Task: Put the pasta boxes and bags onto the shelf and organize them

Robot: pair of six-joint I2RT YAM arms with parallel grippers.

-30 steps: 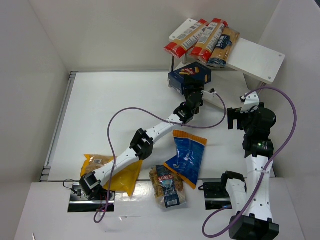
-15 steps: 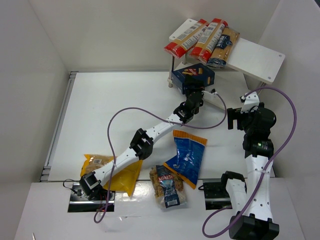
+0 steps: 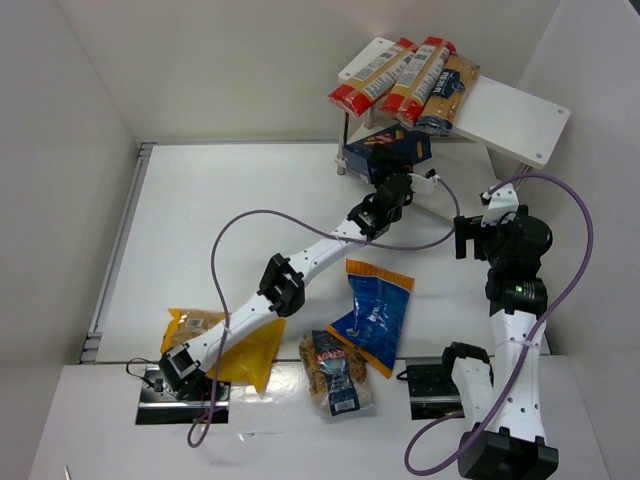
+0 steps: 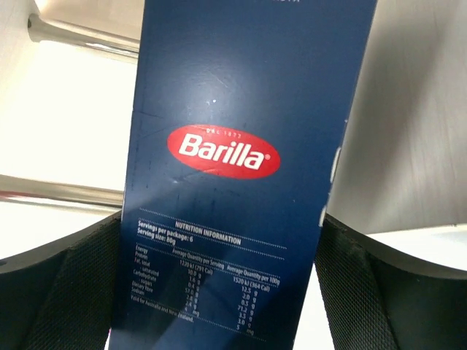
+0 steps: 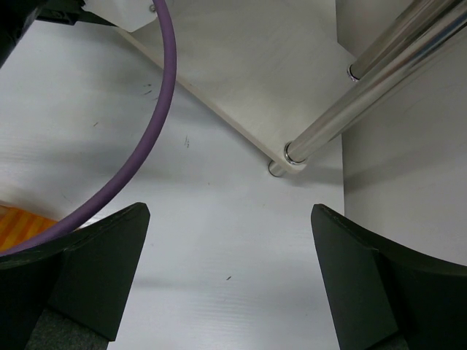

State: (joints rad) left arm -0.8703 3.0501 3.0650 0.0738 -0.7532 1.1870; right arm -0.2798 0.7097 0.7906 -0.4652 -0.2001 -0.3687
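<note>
My left gripper [image 3: 392, 186] is open around the dark blue pasta box [image 3: 388, 148] at the left end of the white shelf [image 3: 512, 118], partly under the top board. In the left wrist view the box [image 4: 241, 153] with its red oval logo fills the space between my two fingers [image 4: 69, 292]. The yellow bag [image 3: 250, 352], the blue bag with an orange top [image 3: 375, 312] and the small clear bag [image 3: 336, 374] lie on the table near the arm bases. My right gripper [image 3: 466, 238] is open and empty [image 5: 230, 284] over the table by a shelf leg [image 5: 325, 135].
Three long spaghetti packs [image 3: 405, 80] lie on the left part of the shelf's top board. The lower board [image 5: 248, 65] sits just ahead of my right gripper. A purple cable [image 5: 149, 138] loops across the table. White walls enclose the table.
My left gripper has moved up a little. The right arm and the bags have not moved.
</note>
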